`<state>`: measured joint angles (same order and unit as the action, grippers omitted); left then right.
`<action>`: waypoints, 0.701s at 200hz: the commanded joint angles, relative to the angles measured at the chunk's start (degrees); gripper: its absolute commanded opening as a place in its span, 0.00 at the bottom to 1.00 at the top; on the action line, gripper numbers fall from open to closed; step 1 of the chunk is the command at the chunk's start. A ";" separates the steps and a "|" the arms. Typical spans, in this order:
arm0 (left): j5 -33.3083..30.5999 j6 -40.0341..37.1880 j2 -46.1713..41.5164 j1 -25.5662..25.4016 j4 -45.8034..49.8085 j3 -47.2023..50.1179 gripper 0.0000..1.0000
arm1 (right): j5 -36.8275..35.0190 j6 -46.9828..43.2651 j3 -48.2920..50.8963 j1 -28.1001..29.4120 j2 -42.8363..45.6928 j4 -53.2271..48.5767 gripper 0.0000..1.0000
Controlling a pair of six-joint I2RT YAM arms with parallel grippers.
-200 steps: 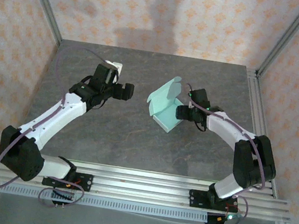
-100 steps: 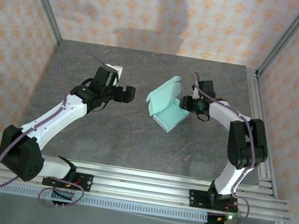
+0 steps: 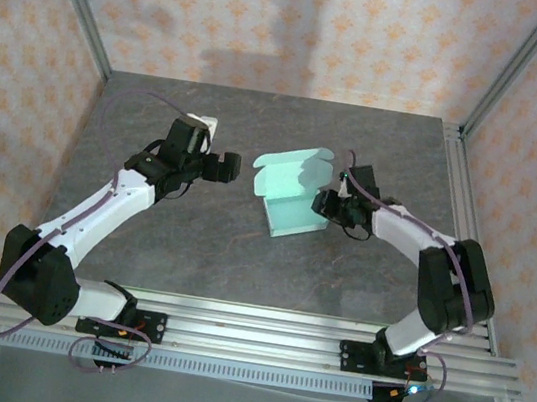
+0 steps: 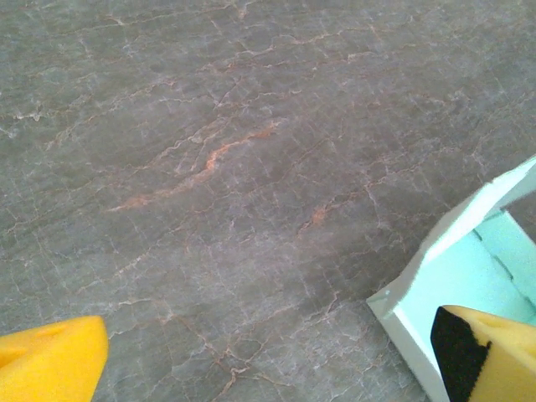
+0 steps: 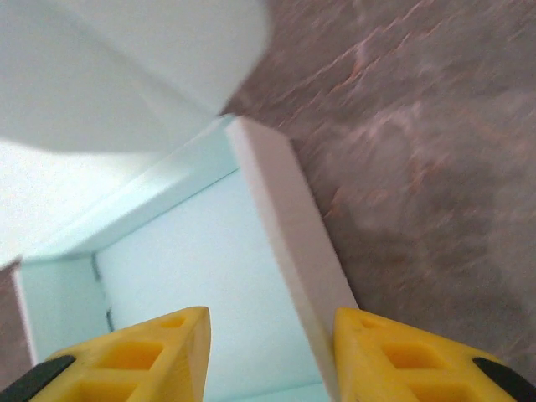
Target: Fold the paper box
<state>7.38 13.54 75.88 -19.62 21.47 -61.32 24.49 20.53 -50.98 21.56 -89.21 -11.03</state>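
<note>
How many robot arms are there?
2. The left arm reaches in from the near left; the right arm from the near right, with the right gripper at the paper box.

No text or label can be read.

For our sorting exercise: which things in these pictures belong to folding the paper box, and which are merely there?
Job: paper box; right gripper, straddling its side wall; left gripper, open.
Merely there: table; aluminium rails; patterned walls.

Pale mint-blue paper box [image 3: 292,213], grey table [image 3: 192,240] veined rust-orange, yellow fingers [image 5: 142,352], peach floral-patterned walls [image 3: 15,72]
</note>
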 commanded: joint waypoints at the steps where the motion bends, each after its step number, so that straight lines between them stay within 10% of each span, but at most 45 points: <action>1: 1.70 0.56 1.15 0.72 -2.77 0.07 1.00 | -2.15 1.82 1.94 0.97 5.26 1.48 0.47; 80: 9.25 -4.59 6.32 0.94 -2.52 -5.27 0.94 | 0.68 -30.33 -10.48 -6.03 6.11 -9.94 0.70; 140: 12.06 -5.72 5.88 0.80 -0.43 -5.39 0.94 | 12.05 -52.80 -32.69 -9.08 -8.77 -29.38 0.63</action>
<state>17.85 9.63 82.35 -19.07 19.03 -65.43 30.15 -19.75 -75.81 13.26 -92.79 -27.90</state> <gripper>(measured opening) 0.939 0.661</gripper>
